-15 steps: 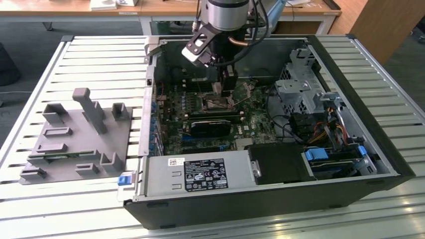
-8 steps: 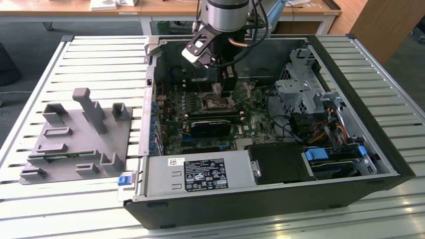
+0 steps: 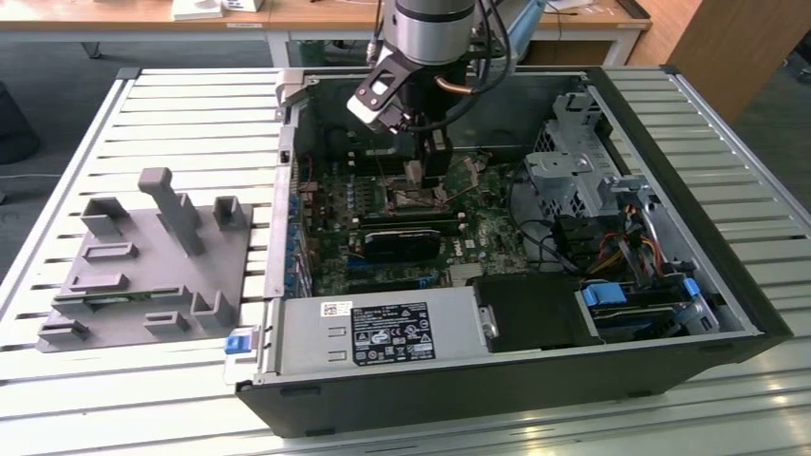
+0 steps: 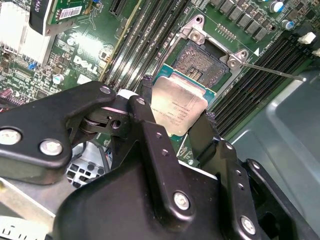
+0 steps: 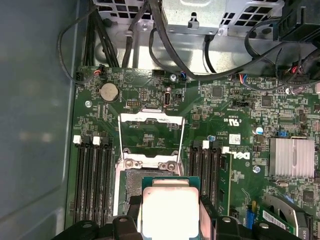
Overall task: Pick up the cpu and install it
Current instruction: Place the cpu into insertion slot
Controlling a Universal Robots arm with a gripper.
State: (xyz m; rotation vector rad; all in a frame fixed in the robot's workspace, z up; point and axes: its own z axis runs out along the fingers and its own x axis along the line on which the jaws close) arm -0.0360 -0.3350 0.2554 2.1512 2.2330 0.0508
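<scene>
Pinching the cpu [image 4: 180, 107] by two opposite edges, the hand [image 4: 177, 102] hangs inside the open computer case [image 3: 742, 285], right at the socket [image 4: 202, 62] on the motherboard [image 5: 240, 107]. Its two dark fingers [image 4: 150, 125] press on the chip from either side, silvery top up.

We judge the pick-up done: the grey tray [image 3: 127, 275], which sits on the slatted tabletop [image 3: 190, 104] well apart from the socket, carries no chip that we can make out, and the cpu is in the hand's grip. Carrying it to the socket looks nearly done too.

The install itself is not finished, as we read it. In both wrist views much of the socket's contact field shows bare beyond the chip, so the cpu covers the socket's near edge and is not seated square within the frame. We cannot tell whether the chip's underside touches the socket or floats just above it. The load plate [image 5: 151, 118] stands flipped back beyond the socket, and the thin lever [image 4: 272, 71] juts out unlatched beside it, so the clamping is also undone.
</scene>
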